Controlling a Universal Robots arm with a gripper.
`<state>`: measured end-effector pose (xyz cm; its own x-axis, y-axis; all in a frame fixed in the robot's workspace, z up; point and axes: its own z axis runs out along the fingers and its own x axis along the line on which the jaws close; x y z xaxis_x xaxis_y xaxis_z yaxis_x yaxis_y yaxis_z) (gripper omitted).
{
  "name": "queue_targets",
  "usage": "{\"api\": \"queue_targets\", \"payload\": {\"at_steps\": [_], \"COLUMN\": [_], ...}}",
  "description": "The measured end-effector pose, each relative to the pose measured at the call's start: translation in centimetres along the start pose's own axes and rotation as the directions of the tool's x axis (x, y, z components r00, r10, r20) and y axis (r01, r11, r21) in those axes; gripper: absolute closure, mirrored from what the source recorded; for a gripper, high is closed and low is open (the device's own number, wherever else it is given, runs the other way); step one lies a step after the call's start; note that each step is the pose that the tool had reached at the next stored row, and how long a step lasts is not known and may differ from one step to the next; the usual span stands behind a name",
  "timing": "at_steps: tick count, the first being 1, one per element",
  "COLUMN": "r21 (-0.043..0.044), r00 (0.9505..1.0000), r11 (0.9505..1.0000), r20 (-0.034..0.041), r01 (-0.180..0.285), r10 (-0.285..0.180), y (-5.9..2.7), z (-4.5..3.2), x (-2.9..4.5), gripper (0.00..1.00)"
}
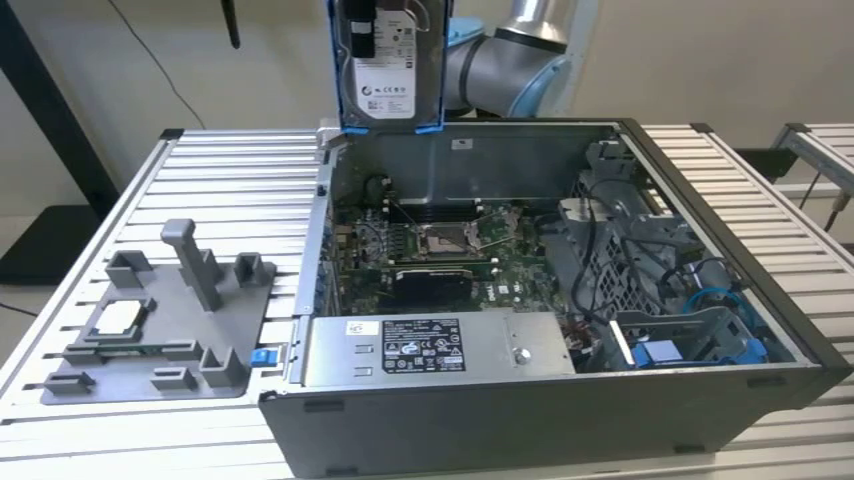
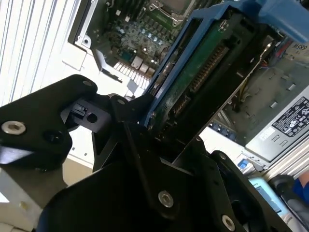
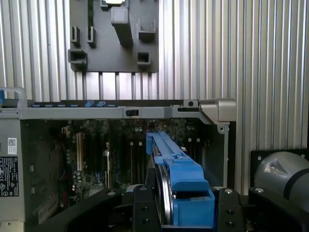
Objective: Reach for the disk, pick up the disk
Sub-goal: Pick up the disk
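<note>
Now, case (image 1: 534, 420): open, motherboard (image 1: 441, 250) exposed.
disk (image 1: 390, 60): upright, held clear above the case's far rim.
gripper (image 3: 186, 212): seemingly clamped on the disk's edges.
step: pick-up, judged complete.
demand: firm hold, clearance from rim.

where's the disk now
In the exterior view the disk hangs upright above the far wall of the computer case; both wrist views show the gripper clamping it.

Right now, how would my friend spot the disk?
Find the big open computer case on the ribbed metal table. Look above its back wall, beside the grey robot arm: the disk hangs upright there. It is silver with a white label and blue frame, unlike the blue bracket down inside the case.
</note>
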<state>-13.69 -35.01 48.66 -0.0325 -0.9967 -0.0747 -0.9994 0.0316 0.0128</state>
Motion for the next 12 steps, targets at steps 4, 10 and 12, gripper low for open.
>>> {"api": "queue_targets", "payload": {"at_steps": [4,10,12], "r21": [0.0,0.0,-0.0001], "r00": [1.0,1.0,1.0], "r11": [1.0,1.0,1.0], "r20": [0.0001,0.0,-0.0001], "r01": [0.0,0.0,0.0], "r10": [0.0,0.0,0.0], "y": [-0.72,-1.78,-2.12], "z": [-0.01,-0.02,-0.03], "x": [-0.02,-0.06,-0.07], "gripper": [1.0,1.0,1.0]}}
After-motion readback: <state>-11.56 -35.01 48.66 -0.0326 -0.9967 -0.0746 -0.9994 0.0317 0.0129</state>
